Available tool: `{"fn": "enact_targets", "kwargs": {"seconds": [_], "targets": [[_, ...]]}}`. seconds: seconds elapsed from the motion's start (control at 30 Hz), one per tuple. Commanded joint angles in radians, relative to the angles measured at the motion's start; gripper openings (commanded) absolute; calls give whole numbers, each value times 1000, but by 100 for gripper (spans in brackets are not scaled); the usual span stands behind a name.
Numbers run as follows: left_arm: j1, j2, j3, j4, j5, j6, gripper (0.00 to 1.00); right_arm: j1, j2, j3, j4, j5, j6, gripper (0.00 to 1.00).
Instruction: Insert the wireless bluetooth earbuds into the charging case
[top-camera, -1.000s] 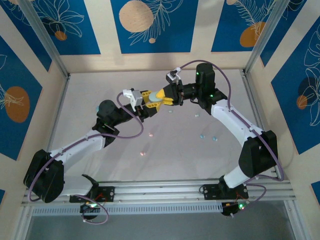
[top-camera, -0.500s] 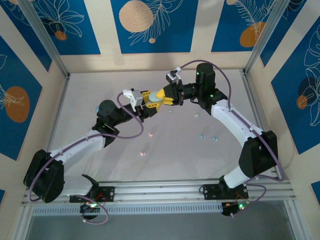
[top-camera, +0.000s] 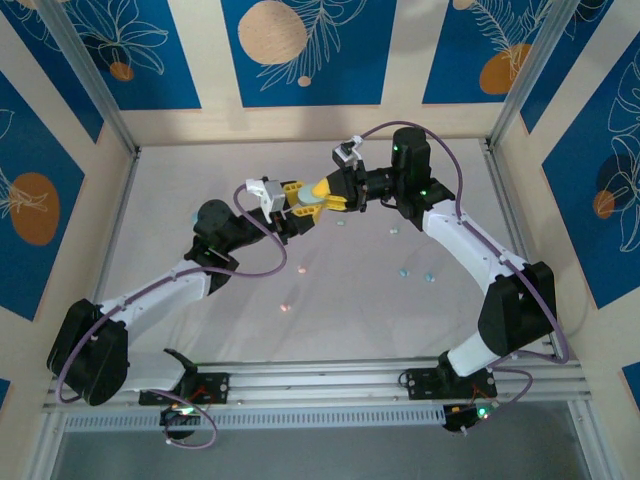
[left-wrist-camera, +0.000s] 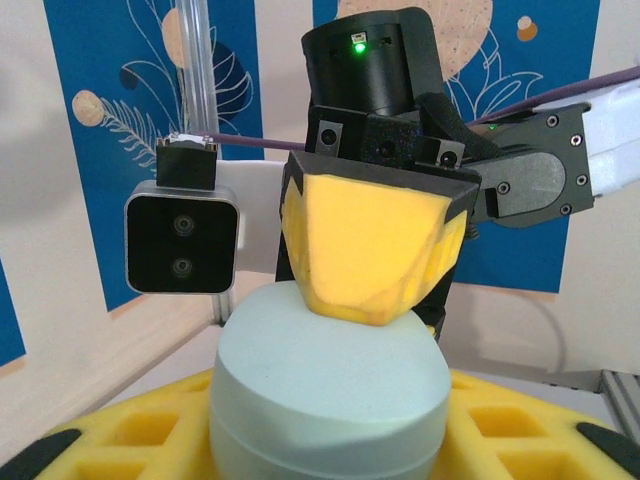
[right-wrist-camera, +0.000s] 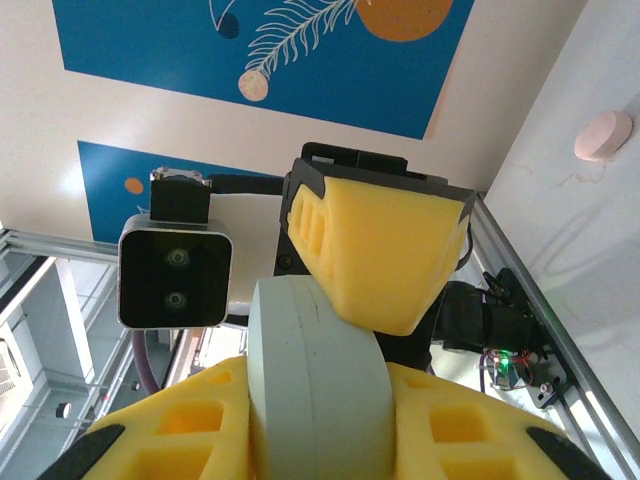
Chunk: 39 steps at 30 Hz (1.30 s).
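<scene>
The charging case (top-camera: 312, 203), a mint pebble with its lid closed, hangs above the middle of the table (top-camera: 180, 180), gripped from both sides. My left gripper (top-camera: 298, 209) is shut on it from the left and my right gripper (top-camera: 326, 194) from the right. In the left wrist view the case (left-wrist-camera: 330, 380) sits between my left gripper's (left-wrist-camera: 330, 445) yellow fingers (left-wrist-camera: 120, 440), with a right finger (left-wrist-camera: 370, 245) pressing on its top. The right wrist view shows the case (right-wrist-camera: 320, 390) edge-on in my right gripper (right-wrist-camera: 320, 445). Several tiny earbuds lie on the table: pink (top-camera: 302, 268), blue (top-camera: 404, 271), mint (top-camera: 394, 232).
More earbuds lie at the front: a pink one (top-camera: 287, 307) and a blue one (top-camera: 431, 277). A pink pebble-shaped case (right-wrist-camera: 603, 135) rests on the white tabletop. Aluminium posts (top-camera: 95, 85) and patterned walls enclose the table; a rail (top-camera: 320, 380) runs along the near edge.
</scene>
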Motion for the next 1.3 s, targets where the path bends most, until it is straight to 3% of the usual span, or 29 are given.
{"fn": "enact_targets", "kwargs": {"seconds": [0.0,0.17,0.37,0.57,0.77,1.27], "targets": [[-5,-13,28,19,13,3,44,0,-25,-6,3,-1,-4,18],[-6,-16,27,5,11,14,50,0,-27,-6,10,-4,2,18],[-5,-12,37,-9,13,18,51,0,-25,-8,13,-5,4,18],[-5,-11,39,-20,14,23,40,-1,-25,-10,19,-6,5,19],[-6,-11,41,-29,11,33,49,-1,-25,-3,31,-12,13,19],[-7,-6,37,11,10,3,35,-2,-25,-6,-28,5,-27,24]]}}
